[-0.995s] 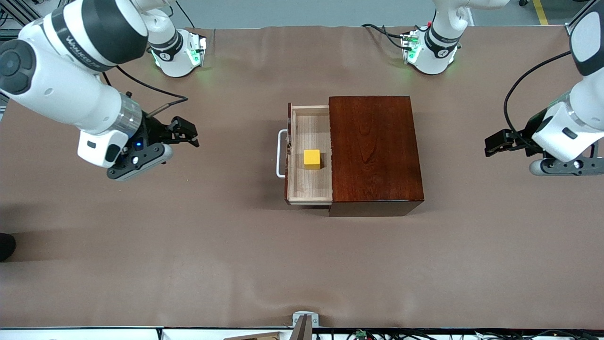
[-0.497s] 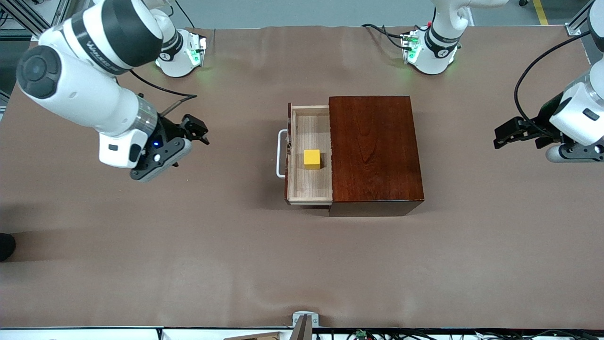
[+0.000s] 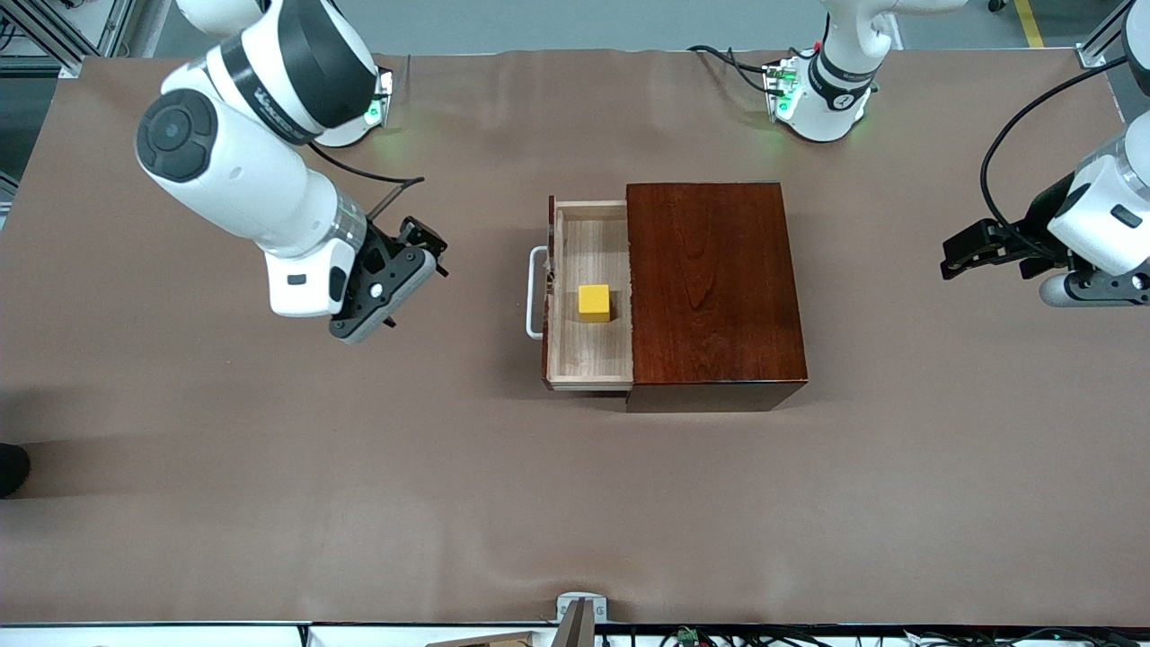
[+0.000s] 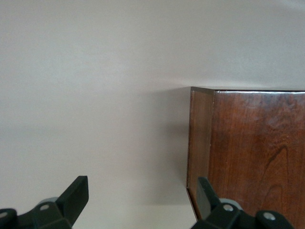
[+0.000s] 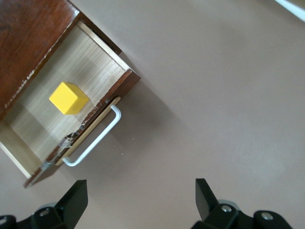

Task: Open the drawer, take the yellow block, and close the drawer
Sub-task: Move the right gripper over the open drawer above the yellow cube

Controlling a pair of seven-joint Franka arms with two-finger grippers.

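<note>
While the yellow block (image 3: 594,302) sits mid-tray in the pulled-out drawer (image 3: 588,361), the right hand (image 3: 415,261) hovers over bare desk (image 3: 359,467), fingers spread, empty. Risk: clipping the drawer's front wall descending. Left hand (image 3: 966,254) waits, open, empty.

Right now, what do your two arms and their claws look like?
Both arms have glossy white shells with black joint bands; the right arm carries white lettering on one band. Black cables run along each. The left claw and right claw are black with angular fingers. Both bases glow green.
</note>
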